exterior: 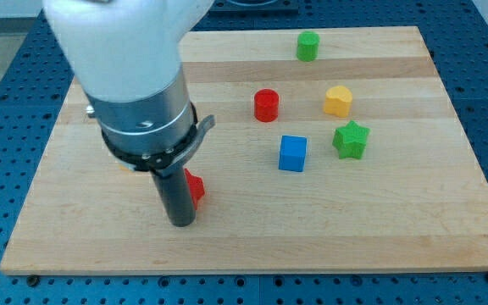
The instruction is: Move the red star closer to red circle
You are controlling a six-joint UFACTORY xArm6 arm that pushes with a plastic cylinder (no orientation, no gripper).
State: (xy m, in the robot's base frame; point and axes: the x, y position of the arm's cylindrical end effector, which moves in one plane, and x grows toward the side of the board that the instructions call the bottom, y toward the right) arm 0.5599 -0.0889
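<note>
The red star (196,186) lies at the board's lower left, mostly hidden behind my rod; only its right edge shows. My tip (181,224) rests on the board just left of and below the star, touching or nearly touching it. The red circle (266,105) stands above and to the right of the star, well apart from it.
A blue cube (292,153) sits right of centre. A green star (351,140) lies to its right, a yellow block (338,101) above that, and a green cylinder (307,46) near the top edge. The wooden board (396,220) rests on a blue perforated table. The arm's body hides the board's upper left.
</note>
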